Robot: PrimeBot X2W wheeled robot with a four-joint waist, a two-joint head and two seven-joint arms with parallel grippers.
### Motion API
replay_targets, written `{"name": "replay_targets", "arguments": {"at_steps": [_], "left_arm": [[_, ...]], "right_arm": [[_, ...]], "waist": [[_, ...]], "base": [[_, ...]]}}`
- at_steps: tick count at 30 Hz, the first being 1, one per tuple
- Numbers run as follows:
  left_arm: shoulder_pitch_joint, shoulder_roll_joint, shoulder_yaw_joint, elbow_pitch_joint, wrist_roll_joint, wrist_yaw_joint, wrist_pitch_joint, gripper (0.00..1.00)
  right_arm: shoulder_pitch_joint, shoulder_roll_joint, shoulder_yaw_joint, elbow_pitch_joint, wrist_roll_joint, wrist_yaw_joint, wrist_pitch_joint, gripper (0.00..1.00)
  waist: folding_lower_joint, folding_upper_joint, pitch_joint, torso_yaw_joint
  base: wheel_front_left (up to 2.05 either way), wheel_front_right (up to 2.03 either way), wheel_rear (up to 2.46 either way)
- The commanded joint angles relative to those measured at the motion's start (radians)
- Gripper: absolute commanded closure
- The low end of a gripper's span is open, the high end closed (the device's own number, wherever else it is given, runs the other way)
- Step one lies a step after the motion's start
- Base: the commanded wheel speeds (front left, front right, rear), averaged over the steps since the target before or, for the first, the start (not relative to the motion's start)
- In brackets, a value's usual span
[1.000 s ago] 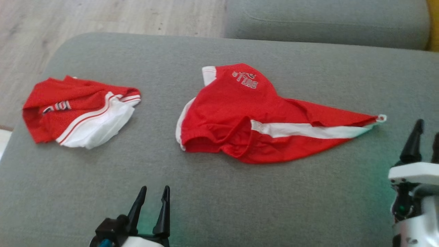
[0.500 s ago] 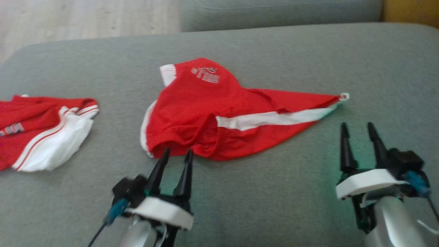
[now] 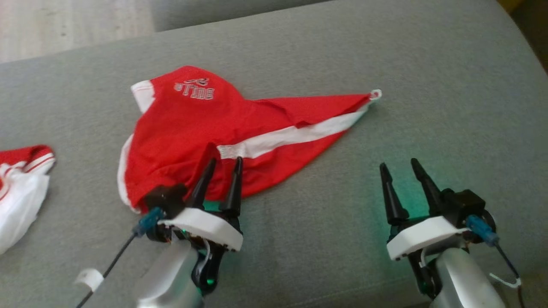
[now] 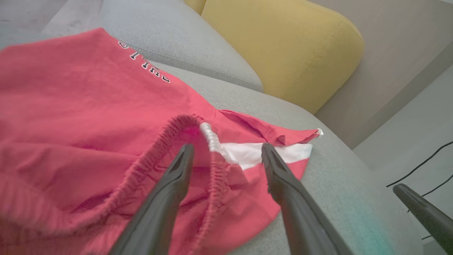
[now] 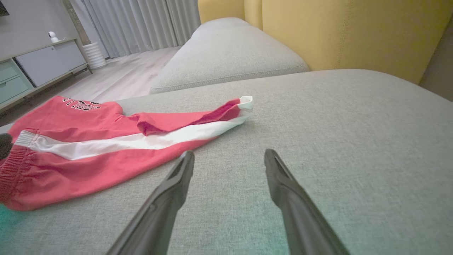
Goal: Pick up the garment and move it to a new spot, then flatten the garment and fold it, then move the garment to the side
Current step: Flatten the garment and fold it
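Second garment (image 3: pixel 21 196): red and white, bunched at the far left of the cushion (image 3: pixel 299 51), well apart from both grippers
Garment (image 3: pixel 192 128): red shorts with a white side stripe, lying loose and wrinkled on the cushion, left of the middle in the head view
Waistband (image 4: pixel 212 148): the near left end of the garment, raised in a ridge; in the left wrist view it stands between the two fingers
Left gripper (image 3: pixel 225 160): jaws wide apart, nothing held, tips over the waistband; whether they touch the cloth cannot be told
Long axis: it runs from the waistband at the near left to the tip at the far right, slanting away from the robot
Tip (image 3: pixel 374 94): a narrow white corner, the far right end of the garment
Right gripper (image 3: pixel 398 164): jaws wide apart and empty, over bare cushion, near the right edge of the garment but apart from it; the tip lies ahead of it and slightly left
Nearer arm: the left one, already at the cloth
Likely next: the left gripper closes on the waistband, the right reaches forward for the tip
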Motion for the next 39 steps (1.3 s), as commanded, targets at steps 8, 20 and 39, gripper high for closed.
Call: {"name": "replay_targets", "arguments": {"at_steps": [8,20,39], "left_arm": [[-0.085,0.003,0.050,0.045,-0.001,0.002,-0.005,0.08],[-0.082,0.003,0.066,0.056,0.052,0.002,-0.005,1.00],[0.135,0.003,0.144,-0.064,0.079,0.002,-0.005,1.00]], "right_arm": [[-0.023,-0.004,0.081,-0.020,0.052,-0.001,-0.006,0.00],[-0.021,-0.004,0.080,-0.008,0.080,-0.001,-0.006,0.00],[0.060,-0.004,0.043,0.028,0.080,-0.001,-0.006,0.00]], "waist": [[-0.0001,0.0000,0.019,-0.060],[-0.0001,0.0000,0.006,-0.049],[-0.0001,0.0000,-0.124,0.107]], "base": [[0.00,0.00,0.00],[0.00,0.00,0.00],[0.00,0.00,0.00]]}}
